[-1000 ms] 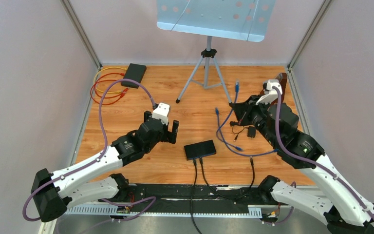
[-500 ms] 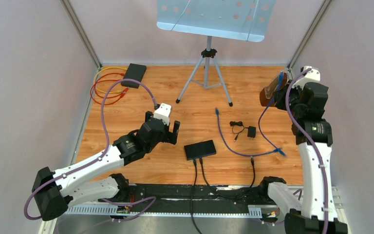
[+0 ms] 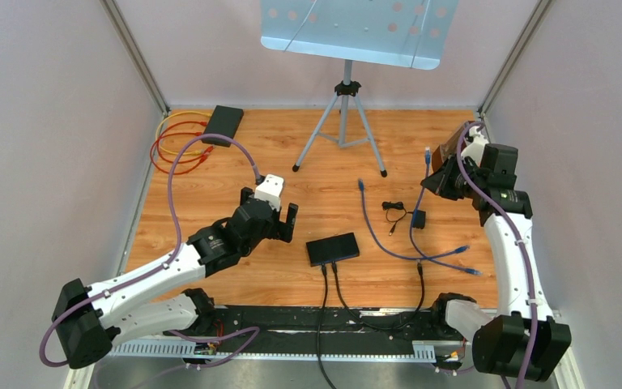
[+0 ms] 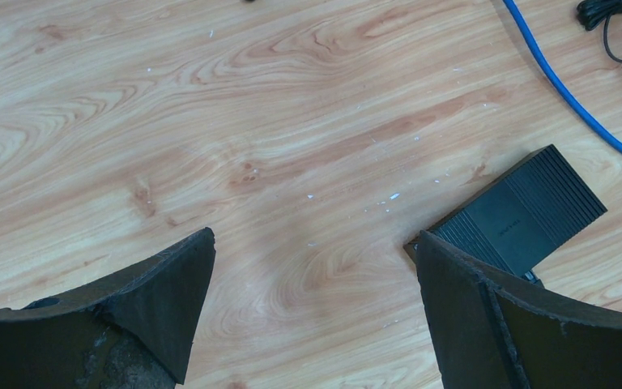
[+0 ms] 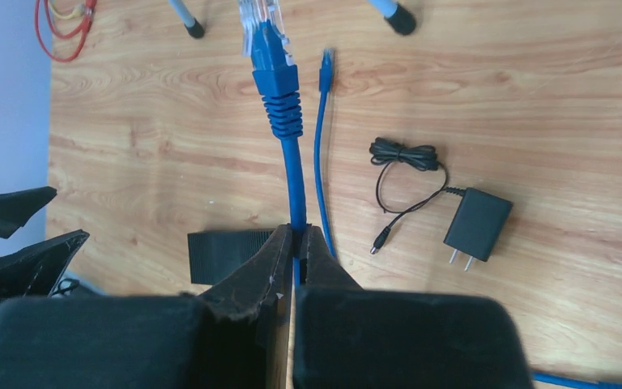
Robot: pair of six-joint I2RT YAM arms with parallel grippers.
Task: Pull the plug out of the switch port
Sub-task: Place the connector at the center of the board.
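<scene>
Plainly, plug [image 5: 271,61] crosswise to right claw [image 5: 296,239], tip toward back of table, blue cable [image 5: 295,178] clenched; left claw [image 4: 314,239] released.

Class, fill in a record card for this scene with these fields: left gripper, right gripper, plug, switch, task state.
left gripper: open, holding nothing, above the table beside the switch
right gripper: shut on the blue cable, raised at the right side
plug: free in the air, in no port
switch: flat on the table, two black cables at its near edge
task state: plug appears pulled out
</scene>
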